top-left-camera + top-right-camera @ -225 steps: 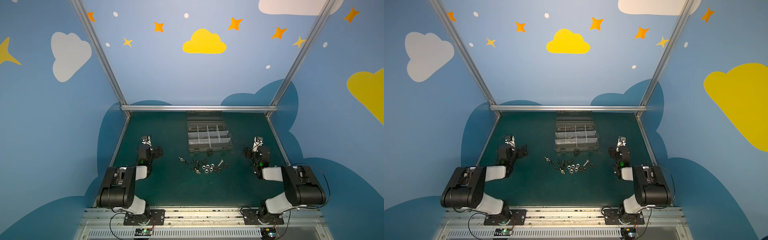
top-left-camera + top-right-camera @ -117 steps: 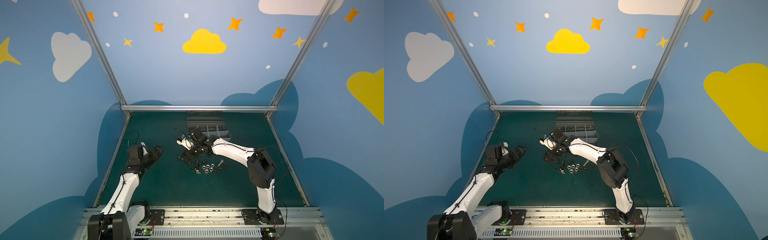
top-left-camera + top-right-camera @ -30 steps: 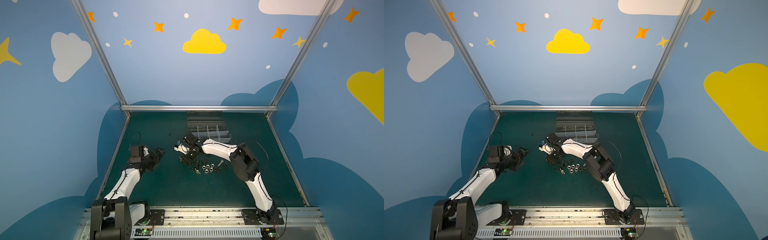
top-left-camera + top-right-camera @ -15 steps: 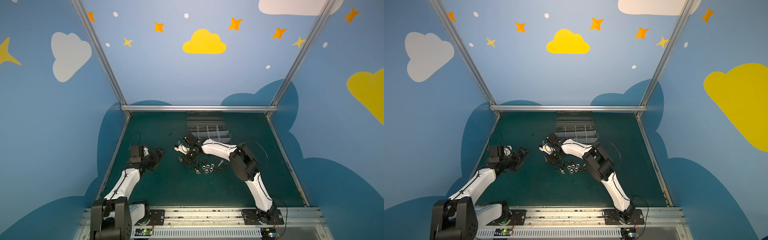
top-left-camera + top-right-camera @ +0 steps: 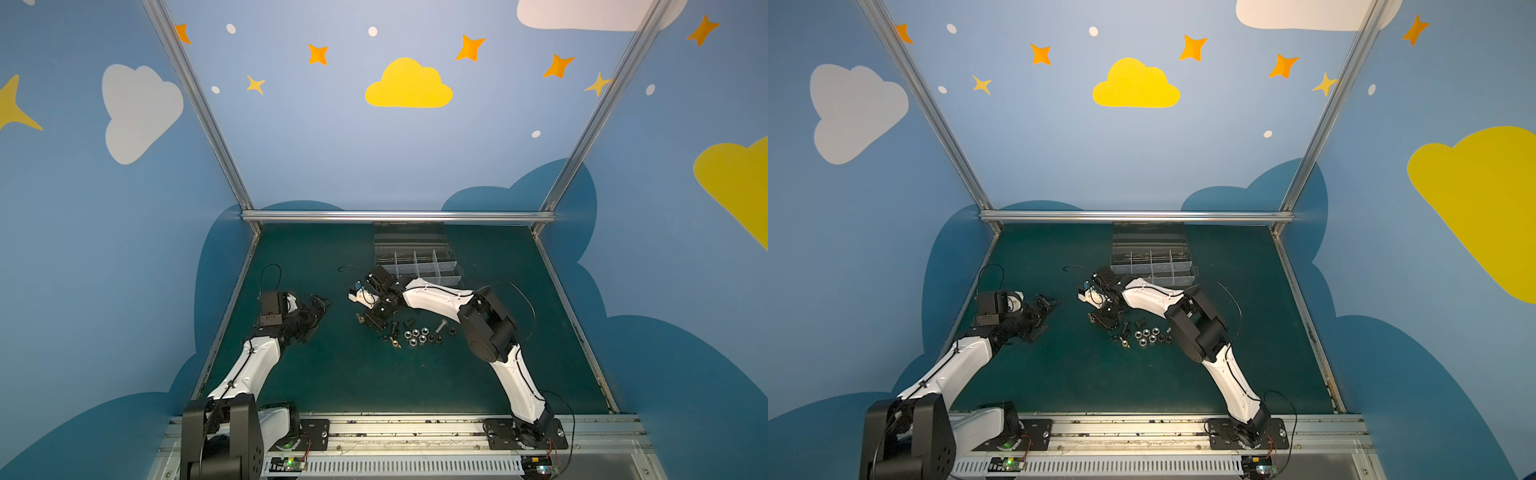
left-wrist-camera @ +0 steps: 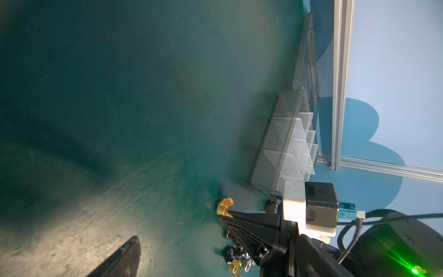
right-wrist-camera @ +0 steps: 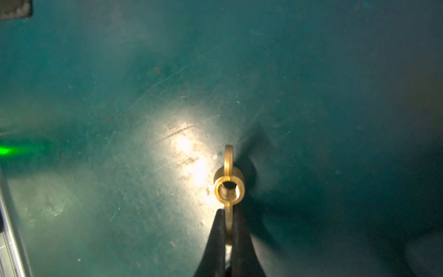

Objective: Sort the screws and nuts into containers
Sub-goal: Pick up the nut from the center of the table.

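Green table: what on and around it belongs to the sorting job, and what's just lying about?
Job:
- brass wing nut, pinched in the right hand
- loose nuts
- screws
- divided box

Not the job:
- metal frame rail
- cloud stickers

brass wing nut point(image 7: 229, 189): lower wing half hidden in right gripper point(image 7: 229, 213) | organiser box point(image 5: 448, 272): near wall behind right arm point(image 5: 436, 297) | loose pile point(image 5: 415, 334): pieces too small to tell

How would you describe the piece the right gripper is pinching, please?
On the green table, before the grey organiser box, lies a hardware pile. At its edge, the right gripper clamps a brass wing nut by one wing; the other brass piece lies among silver nuts.
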You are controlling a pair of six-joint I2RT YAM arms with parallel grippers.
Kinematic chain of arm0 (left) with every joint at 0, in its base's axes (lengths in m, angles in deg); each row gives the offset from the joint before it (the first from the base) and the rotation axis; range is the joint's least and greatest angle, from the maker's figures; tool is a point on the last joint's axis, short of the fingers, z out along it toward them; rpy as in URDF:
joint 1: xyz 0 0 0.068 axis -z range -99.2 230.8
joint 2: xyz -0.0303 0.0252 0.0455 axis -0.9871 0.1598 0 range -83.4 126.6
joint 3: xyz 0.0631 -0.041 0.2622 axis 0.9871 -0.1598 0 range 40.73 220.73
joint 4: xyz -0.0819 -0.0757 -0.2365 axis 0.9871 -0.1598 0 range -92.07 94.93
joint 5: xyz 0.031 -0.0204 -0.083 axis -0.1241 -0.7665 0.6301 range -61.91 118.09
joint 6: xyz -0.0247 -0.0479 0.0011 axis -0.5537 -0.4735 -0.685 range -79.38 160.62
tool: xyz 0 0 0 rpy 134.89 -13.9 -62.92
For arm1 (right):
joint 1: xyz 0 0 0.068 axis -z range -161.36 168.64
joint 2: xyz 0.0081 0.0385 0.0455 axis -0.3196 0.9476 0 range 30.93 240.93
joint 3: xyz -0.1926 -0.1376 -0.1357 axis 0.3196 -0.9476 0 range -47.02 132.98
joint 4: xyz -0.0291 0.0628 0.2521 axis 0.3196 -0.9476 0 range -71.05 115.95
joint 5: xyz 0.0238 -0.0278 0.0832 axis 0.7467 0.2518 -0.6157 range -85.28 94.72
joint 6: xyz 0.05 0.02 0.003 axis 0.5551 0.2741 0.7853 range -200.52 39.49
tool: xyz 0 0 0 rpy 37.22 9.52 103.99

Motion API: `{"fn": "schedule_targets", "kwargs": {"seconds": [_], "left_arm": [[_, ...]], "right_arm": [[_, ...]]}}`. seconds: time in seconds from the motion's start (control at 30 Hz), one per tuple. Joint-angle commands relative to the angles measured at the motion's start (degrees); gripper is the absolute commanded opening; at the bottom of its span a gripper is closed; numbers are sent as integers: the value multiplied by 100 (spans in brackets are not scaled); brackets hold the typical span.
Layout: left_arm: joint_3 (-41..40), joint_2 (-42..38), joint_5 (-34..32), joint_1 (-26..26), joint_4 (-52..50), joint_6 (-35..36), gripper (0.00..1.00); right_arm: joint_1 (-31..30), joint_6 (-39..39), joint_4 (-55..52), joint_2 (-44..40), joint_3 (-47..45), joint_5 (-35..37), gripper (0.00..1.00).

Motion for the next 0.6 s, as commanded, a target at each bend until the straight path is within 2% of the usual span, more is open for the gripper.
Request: {"fn": "schedule_targets", "kwargs": {"seconds": [0.0, 0.2, 0.57], "left_arm": [[161, -69, -10, -20, -77, 104, 100], [162, -106, -10, -24, -86, 96, 100], [179, -116, 60, -21, -27, -45, 100]], "right_arm": [[4, 23, 125, -111, -97, 112, 0], [88, -3, 120, -391, -164, -79, 0], [406, -67, -309, -1071, -164, 49, 0]]}}
